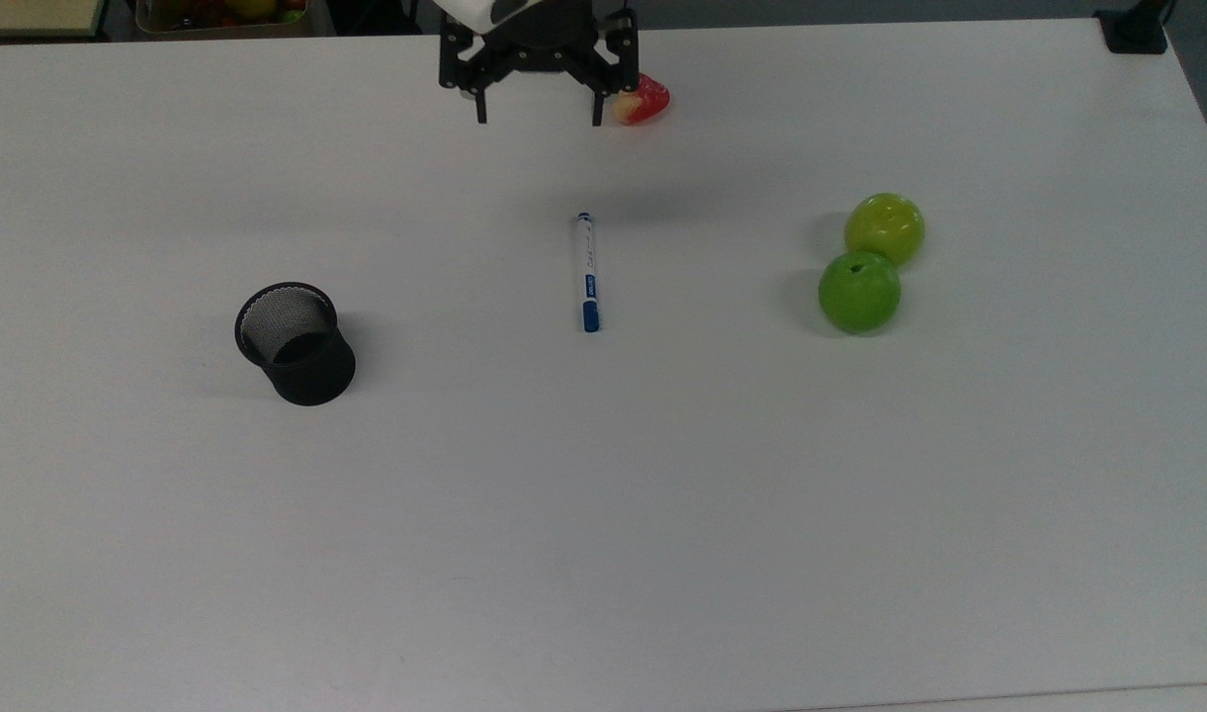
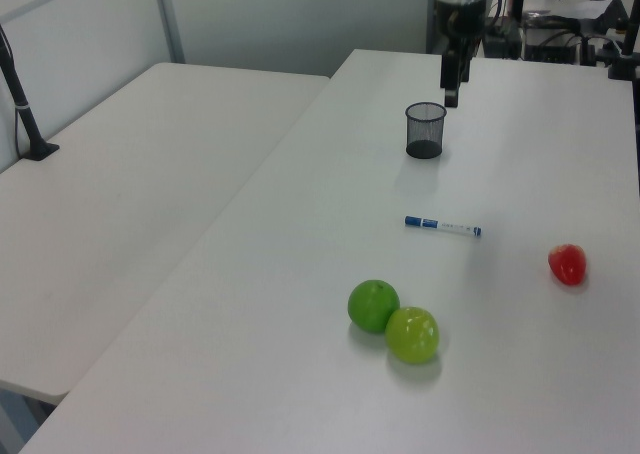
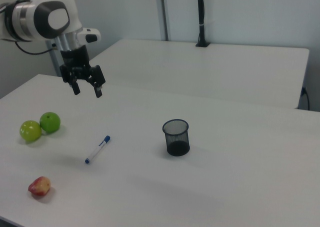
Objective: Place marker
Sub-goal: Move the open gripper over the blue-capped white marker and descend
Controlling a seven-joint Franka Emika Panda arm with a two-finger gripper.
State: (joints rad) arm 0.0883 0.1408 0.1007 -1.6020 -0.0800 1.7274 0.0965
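The marker [image 1: 586, 272] lies flat on the white table [image 1: 662, 514], white with a blue cap toward the top view's bottom; it also shows as a slim marker [image 2: 443, 226] and marker [image 3: 97, 149]. My gripper [image 1: 539, 114] hangs open and empty in the air above the table's far part, well clear of the marker. In the right view the gripper [image 3: 88, 91] is high above the marker. In the left view the gripper [image 2: 451, 86] appears just over the black mesh cup [image 2: 425, 130].
The black mesh cup [image 1: 296, 343] stands upright at the top view's left of the marker. Two green apples [image 1: 868, 263] touch each other at the top view's right. A red fruit [image 1: 643, 99] lies near the far edge, partly behind my gripper.
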